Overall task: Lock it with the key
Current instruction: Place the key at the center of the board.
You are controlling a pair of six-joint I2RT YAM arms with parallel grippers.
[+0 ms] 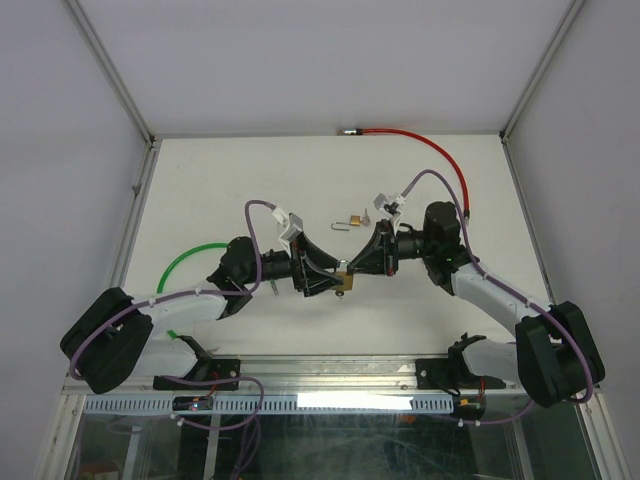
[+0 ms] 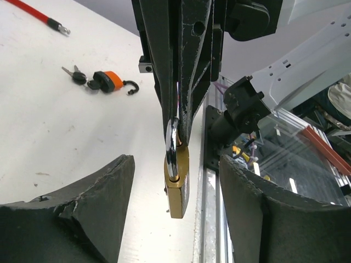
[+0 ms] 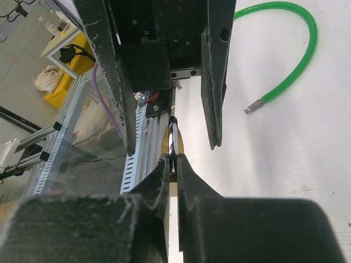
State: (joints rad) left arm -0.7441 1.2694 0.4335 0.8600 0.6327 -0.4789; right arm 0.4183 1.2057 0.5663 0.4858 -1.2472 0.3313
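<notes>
A brass padlock [image 2: 177, 189] with a chrome shackle [image 3: 173, 137] hangs above the table between the two arms [image 1: 343, 283]. My right gripper [image 3: 174, 161] is shut on the shackle and holds the padlock up. The left gripper [image 2: 176, 164] stands open, one finger on each side of the brass body without touching it. A key [image 2: 74, 73] on a small bunch lies on the table beside an orange padlock [image 2: 107, 81], far from both grippers. A key shows at the bottom of the brass padlock, in its keyhole.
The orange padlock [image 1: 350, 222] lies behind the grippers with its shackle open. A green hose [image 1: 190, 258] curves at the left, and a red cable [image 1: 420, 140] runs along the back. An aluminium rail [image 1: 320, 368] borders the near edge.
</notes>
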